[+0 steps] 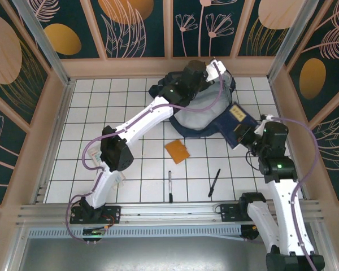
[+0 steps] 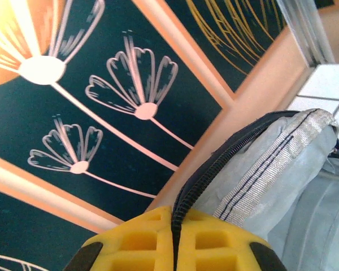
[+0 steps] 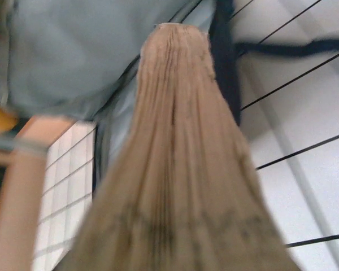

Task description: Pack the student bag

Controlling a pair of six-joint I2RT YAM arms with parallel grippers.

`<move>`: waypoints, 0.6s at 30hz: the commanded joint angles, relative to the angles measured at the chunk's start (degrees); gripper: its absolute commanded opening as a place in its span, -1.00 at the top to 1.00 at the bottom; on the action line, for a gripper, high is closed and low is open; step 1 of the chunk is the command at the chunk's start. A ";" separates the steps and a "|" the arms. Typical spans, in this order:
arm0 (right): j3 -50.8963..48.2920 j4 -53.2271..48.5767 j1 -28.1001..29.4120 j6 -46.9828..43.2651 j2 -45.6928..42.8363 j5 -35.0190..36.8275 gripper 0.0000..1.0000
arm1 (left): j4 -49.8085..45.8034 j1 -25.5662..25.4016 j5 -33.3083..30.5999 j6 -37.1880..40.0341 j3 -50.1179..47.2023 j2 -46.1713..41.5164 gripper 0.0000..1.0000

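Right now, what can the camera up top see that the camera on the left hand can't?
The top view's extras: a pen, a second pen, an orange notebook, and the right gripper shut on a navy book by the student bag.

The left wrist view's extras: a close look at the left gripper, its yellow fingers pinched shut on the bag's zipper edge.

Shared by both: the student bag, the tiled table and the flower-painted wall.

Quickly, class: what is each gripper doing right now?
Left gripper: shut on the bag at its zipper edge.
Right gripper: shut on a book.
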 commanded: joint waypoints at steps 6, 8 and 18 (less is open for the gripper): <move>-6.99 41.58 0.17 17.17 11.28 -20.14 1.00 | 1.81 -0.57 5.45 -6.50 3.19 -3.91 1.00; -4.75 42.95 0.71 19.49 17.33 -19.22 1.00 | 1.26 -0.63 6.62 -7.63 3.05 -4.38 1.00; -9.33 72.22 8.78 32.11 42.14 6.88 1.00 | 4.24 -1.40 14.89 -13.53 -2.07 -8.57 1.00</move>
